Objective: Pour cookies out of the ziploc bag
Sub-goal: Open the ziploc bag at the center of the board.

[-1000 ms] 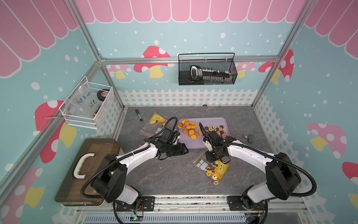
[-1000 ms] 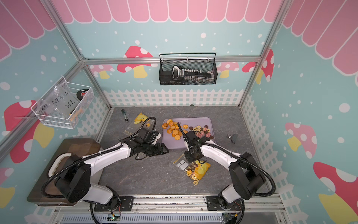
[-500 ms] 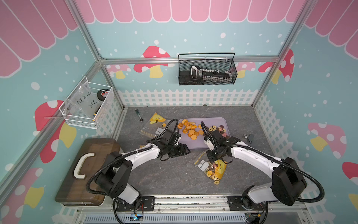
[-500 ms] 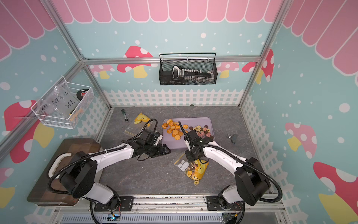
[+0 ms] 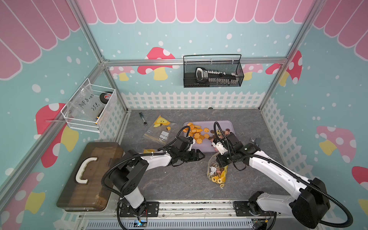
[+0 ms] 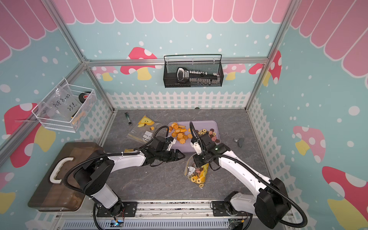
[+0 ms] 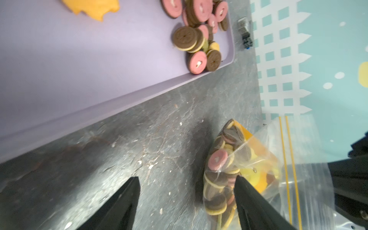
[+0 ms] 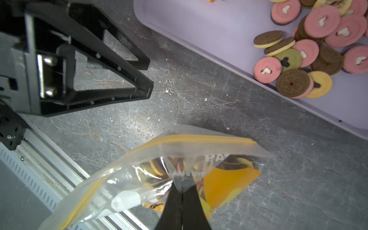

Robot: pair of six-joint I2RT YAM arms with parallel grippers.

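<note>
two risks i see here. left pincer [image 7: 187, 179] stands apart and empty, near the ziploc bag [image 5: 214, 169]; if it catches the zip edge badly, the mouth may not open well. purple tray [image 5: 226, 124] holds many cookies [image 5: 197, 135]. right pincer [image 8: 180, 187] is clamped on thin film of the bag, whose lower end rests on the desk [image 5: 175, 179]; film can slip, and cookies inside would spill beside the tray.

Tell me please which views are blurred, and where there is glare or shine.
Left wrist view: soft all over, with the purple tray and the cookies on it smeared. Right wrist view: sharper, the cookies on the tray crisp, with bright reflections on the clear ziploc bag and a sheen on the grey tabletop. Both top views: evenly lit and sharp, shadows soft.
</note>
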